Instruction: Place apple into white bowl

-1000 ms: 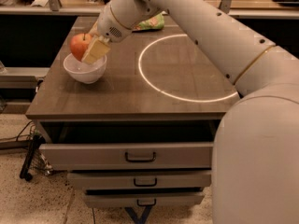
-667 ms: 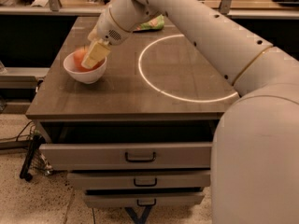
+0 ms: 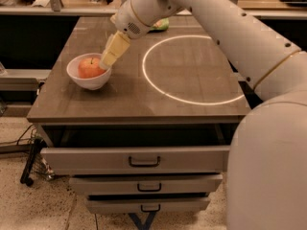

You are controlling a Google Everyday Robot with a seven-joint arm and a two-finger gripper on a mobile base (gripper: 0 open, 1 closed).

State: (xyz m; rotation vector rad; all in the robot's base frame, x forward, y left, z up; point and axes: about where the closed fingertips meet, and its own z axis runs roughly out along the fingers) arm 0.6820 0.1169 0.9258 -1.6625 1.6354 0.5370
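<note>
While the apple (image 3: 90, 67) lies inside the white bowl (image 3: 91, 83), the hand (image 3: 104, 63) has let go of it.

Finding: the apple rests in the bowl's hollow, stem upward, its crown showing above the rim. The hand slants down over the rim on the bowl's side toward the lit ring (image 3: 192, 70) on the desk (image 3: 134, 102), no longer holding the apple.

Assessment: the apple is judged firm, moderately weighty and smooth-skinned, so liable to slip or roll, and to bruise under a hard squeeze. Any hold is best taken across its widest girth, clear of the stem. The bowl appears glossy, rigid and probably brittle, and a knock at the rim could slide or tip it. Placement appears essentially complete.
</note>
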